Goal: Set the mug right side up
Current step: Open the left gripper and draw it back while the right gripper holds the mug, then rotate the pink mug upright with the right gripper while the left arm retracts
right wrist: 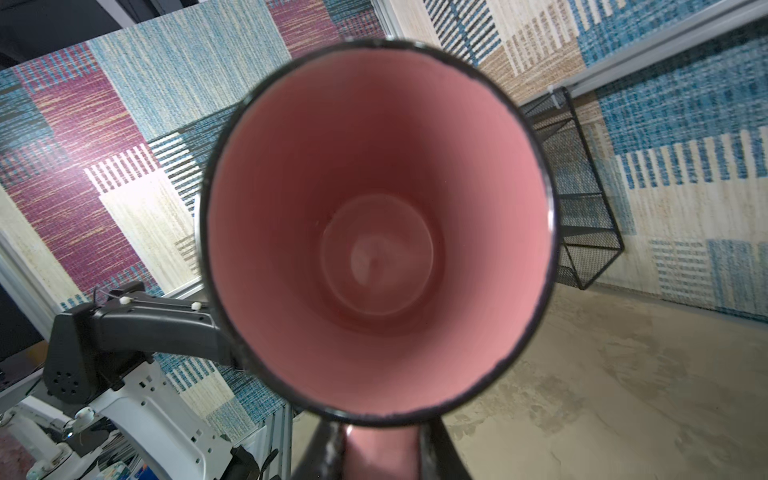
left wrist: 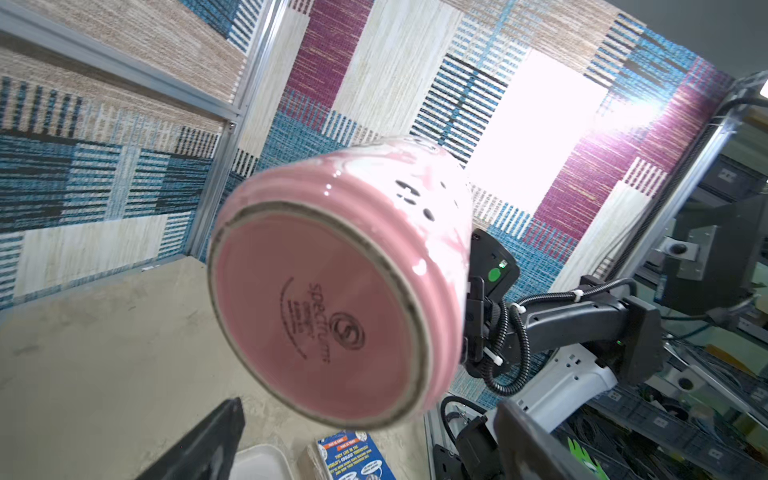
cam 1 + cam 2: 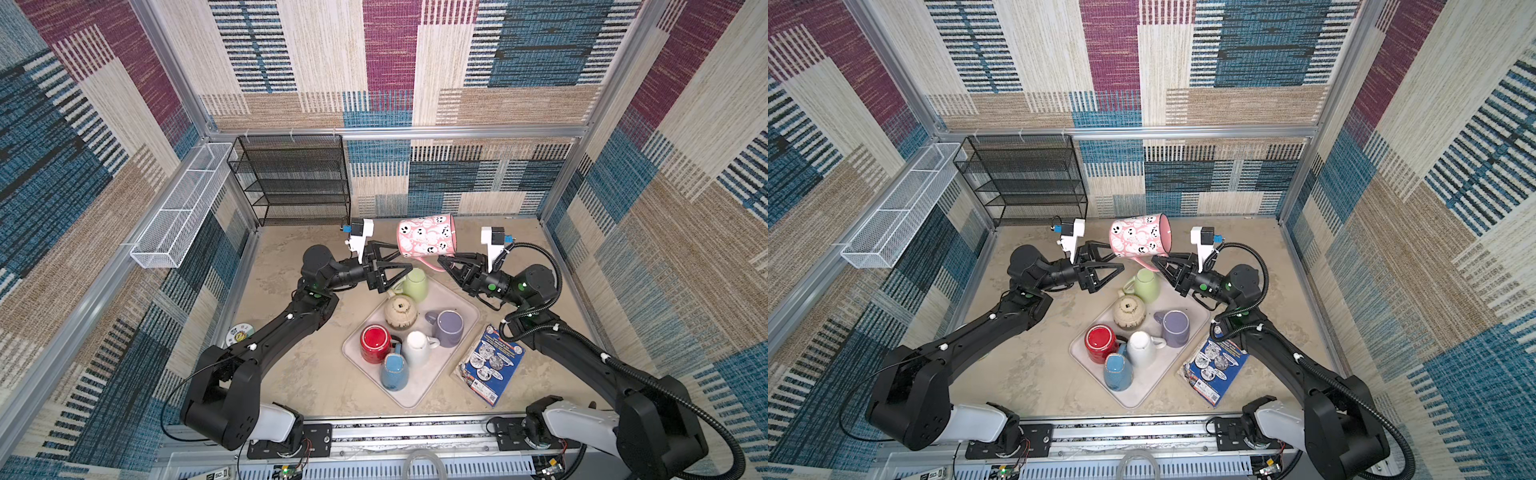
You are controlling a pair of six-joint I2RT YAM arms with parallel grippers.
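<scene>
We find both top views bright and evenly lit from overhead; shadows under the left arm (image 3: 282, 332) and on the tray (image 3: 419, 392) are faint and soft-edged. Toward the edges the wide lens stretches the picture, and the back rail (image 3: 415, 132) bows slightly. In the left wrist view a patch of the wall (image 2: 536, 137) burns out to pure white, and small highlights glint on the pink mug (image 2: 332, 291), whose base print stays legible. In the right wrist view we see that mug close up, its rim a little blurred, its inside in even shade, the handle out of focus; the table (image 1: 623, 395) beyond looks soft
</scene>
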